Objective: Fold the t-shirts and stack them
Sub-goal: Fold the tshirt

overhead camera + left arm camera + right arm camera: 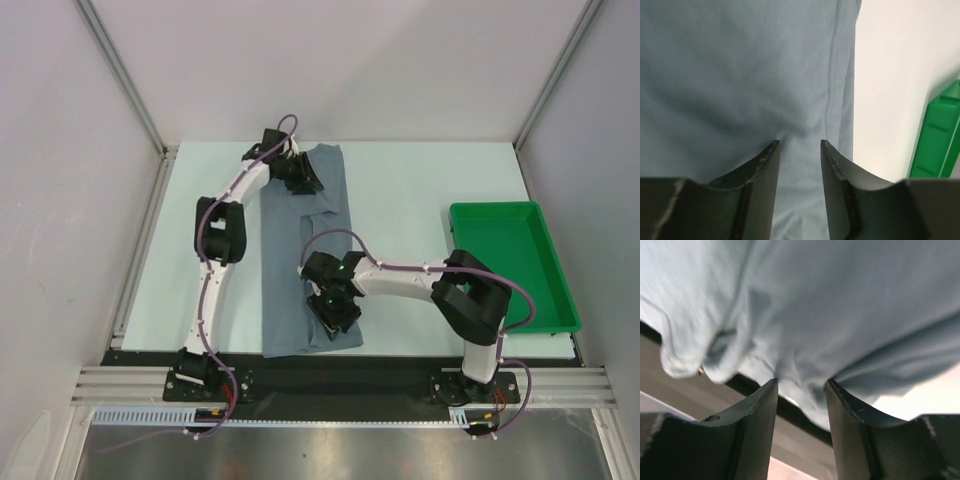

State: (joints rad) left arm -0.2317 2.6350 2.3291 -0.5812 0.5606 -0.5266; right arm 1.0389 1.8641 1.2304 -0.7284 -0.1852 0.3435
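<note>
End effector R (801,384) part open at t-shirt (288,290) near hem, end effector L (799,145) at far end, can't tell if gripping — cloth prob. soft, limp, light — best held at hem corners.

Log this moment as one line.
t-shirt: long folded strip on table | left gripper: at far end, grip unclear | right gripper: part open at near end, low | green tray: right side, no shirt inside

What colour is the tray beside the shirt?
The rectangular plastic tray is bright green; clearest in the top external view.
</note>
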